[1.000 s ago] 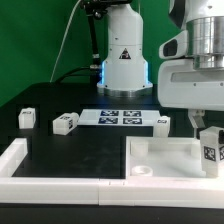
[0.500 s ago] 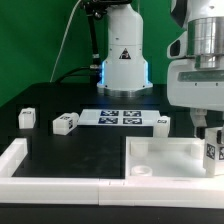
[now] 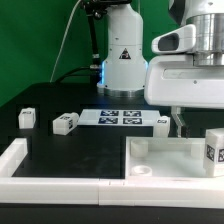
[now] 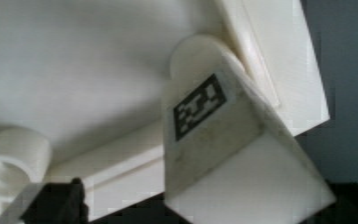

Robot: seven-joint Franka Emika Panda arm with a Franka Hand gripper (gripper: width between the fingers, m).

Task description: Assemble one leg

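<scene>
The black table (image 3: 60, 150) carries everything. Behind it stands the robot base (image 3: 124, 50), which has a triangle warning sign; no words on it can be read. The white tray (image 3: 165, 160) lies in front. At its corner on the exterior view's right the leg (image 3: 213, 150) stands upright, so the main step seems nearly done, though whether the leg is fully tight cannot be seen. The marker board (image 3: 122, 118) shows square tags, and the leg bears one too, without letters. Three other small blocks (image 3: 65, 124) lie loose on the table. The end effector (image 3: 180, 124) hangs just beside the leg; only one finger shows, but it is open.
</scene>
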